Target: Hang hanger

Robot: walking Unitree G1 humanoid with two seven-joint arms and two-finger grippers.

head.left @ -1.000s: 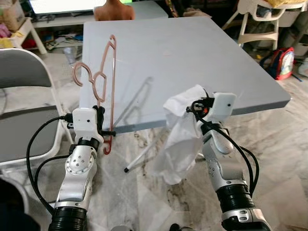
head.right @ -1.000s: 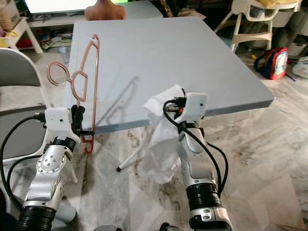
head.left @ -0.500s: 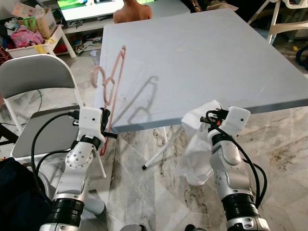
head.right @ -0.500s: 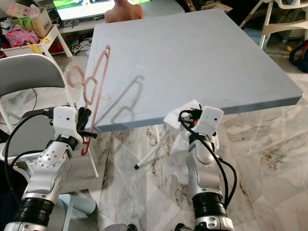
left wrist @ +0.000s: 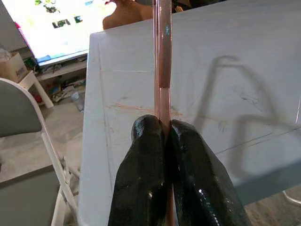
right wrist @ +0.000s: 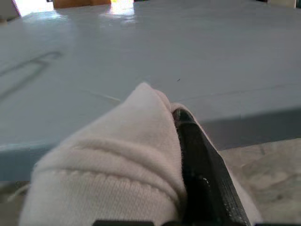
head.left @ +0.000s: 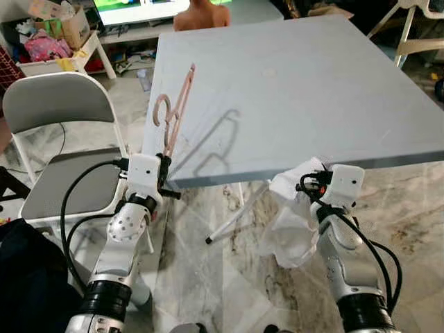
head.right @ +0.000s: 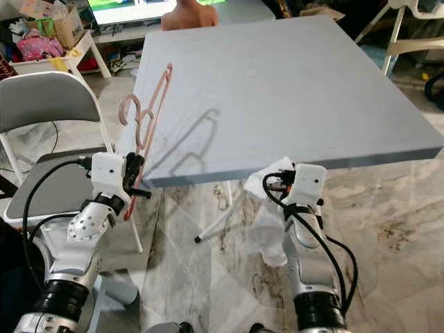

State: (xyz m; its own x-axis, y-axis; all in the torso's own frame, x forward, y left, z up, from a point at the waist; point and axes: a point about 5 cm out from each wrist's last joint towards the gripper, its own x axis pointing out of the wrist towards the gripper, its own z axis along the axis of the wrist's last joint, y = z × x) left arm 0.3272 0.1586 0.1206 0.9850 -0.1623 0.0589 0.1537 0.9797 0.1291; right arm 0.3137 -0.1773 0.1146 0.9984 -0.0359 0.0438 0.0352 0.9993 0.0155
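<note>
My view has swung left since a second ago, the grey folding chair (head.left: 59, 104) now in full sight | my left gripper (left wrist: 162, 141) clamps the pink hanger (head.left: 175, 111) upright at the grey table's (head.left: 312, 83) near-left corner | my right gripper (right wrist: 188, 141) pinches a white garment (head.left: 291, 215) below the table's front edge.

A lived-in home: marble floor (head.left: 208, 277), folding chair (head.left: 59, 132) at 9 o'clock, television (head.left: 139, 8) at 12.

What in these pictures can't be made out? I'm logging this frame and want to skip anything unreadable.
- Pink plastic hanger: in the left wrist view its lower part is hidden behind the left gripper's black fingers.
- White cloth garment: its shape is bunched, and its upper part is hidden by the right gripper and wrist.
- Bright screen: cut off by the top edge of the eye views.
</note>
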